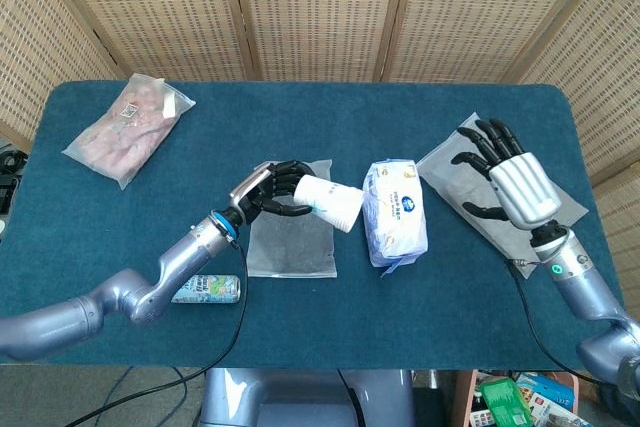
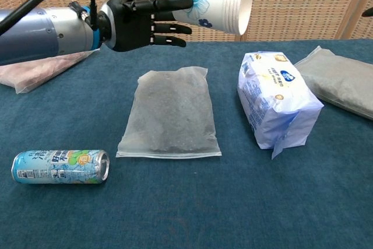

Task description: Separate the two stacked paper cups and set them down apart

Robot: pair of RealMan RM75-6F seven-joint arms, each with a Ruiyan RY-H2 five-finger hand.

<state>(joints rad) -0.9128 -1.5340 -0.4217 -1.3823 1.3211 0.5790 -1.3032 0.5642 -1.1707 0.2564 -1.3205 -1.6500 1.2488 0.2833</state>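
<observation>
My left hand [image 1: 268, 190] [image 2: 140, 23] holds the stacked white paper cups [image 1: 330, 203] [image 2: 217, 5] by their base, on their side in the air, mouth pointing right. The cups have a blue flower print and hang above the clear bag of dark grains [image 1: 291, 218] [image 2: 170, 112]. My right hand [image 1: 505, 175] is raised over the right side of the table with its fingers spread, holding nothing, well apart from the cups. In the chest view only a dark sliver of it shows at the right edge.
A white and blue tissue pack [image 1: 395, 211] [image 2: 275, 95] lies right of centre. A grey bag [image 1: 500, 195] [image 2: 338, 80] sits under my right hand. A drink can [image 1: 205, 289] [image 2: 60, 166] lies near the front left. A bag of pinkish food [image 1: 128, 127] [image 2: 41, 62] is at the back left.
</observation>
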